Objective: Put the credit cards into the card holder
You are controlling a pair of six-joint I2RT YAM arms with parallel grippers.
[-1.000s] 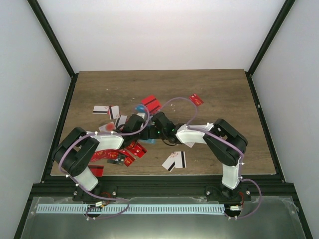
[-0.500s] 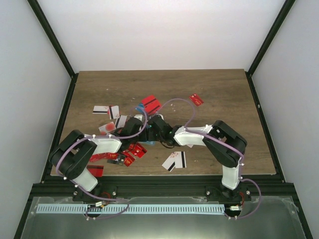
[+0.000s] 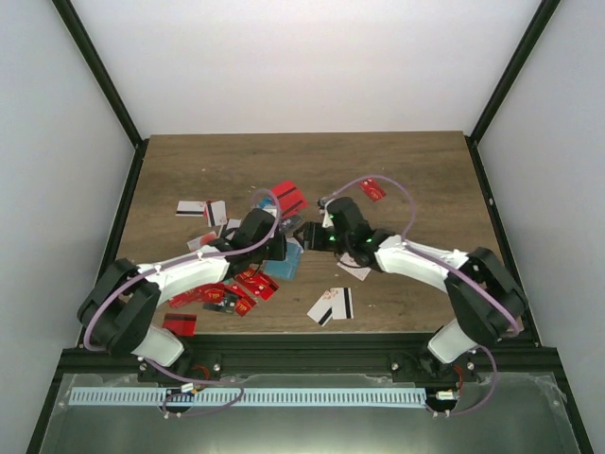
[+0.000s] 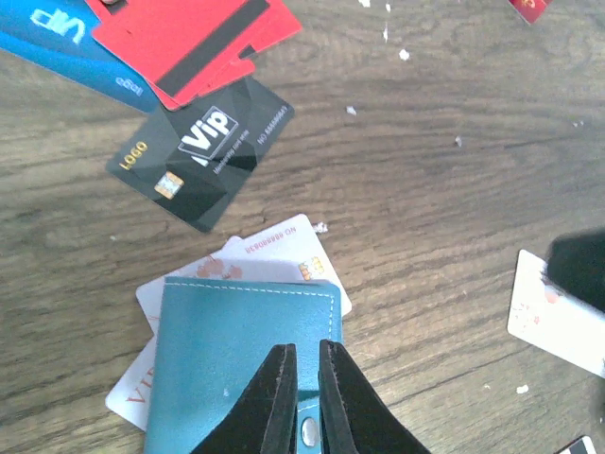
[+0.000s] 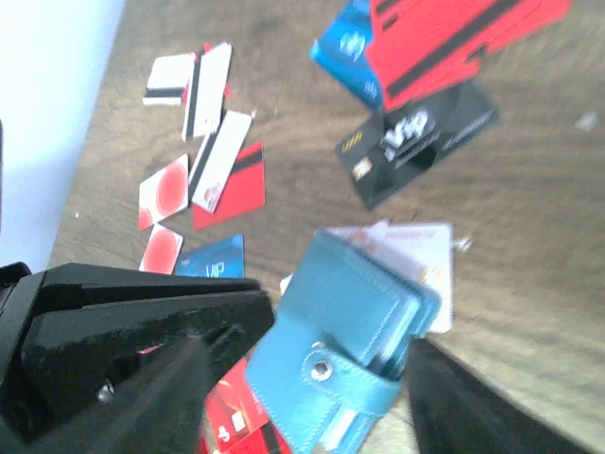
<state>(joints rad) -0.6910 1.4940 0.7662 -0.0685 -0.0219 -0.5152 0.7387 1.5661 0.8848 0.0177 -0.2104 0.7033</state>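
The teal card holder [image 4: 236,355] [image 3: 286,268] [image 5: 350,331] is folded shut with its snap strap closed, and it rests on two white credit cards [image 4: 284,251]. My left gripper [image 4: 304,348] [image 3: 281,248] is over the holder's strap. Its jaws are almost together, and the snap shows in the thin slit; I cannot tell whether they pinch it. My right gripper [image 5: 312,352] [image 3: 312,235] is open, with the holder just ahead between its blurred fingers. Credit cards lie scattered around: a black VIP one [image 4: 203,151], red ones [image 3: 288,197] and a blue one [image 4: 57,38].
More cards lie around the arms: a red one [image 3: 372,188] at the far right, a white black-striped one [image 3: 331,305] near the front, white ones [image 3: 194,209] at the left, and a red pile [image 3: 232,291] under the left arm. A black frame rail [image 3: 302,352] runs along the near edge.
My right gripper has opened and drawn back to the right of the holder. The left gripper has risen, and its jaws have parted by a sliver.
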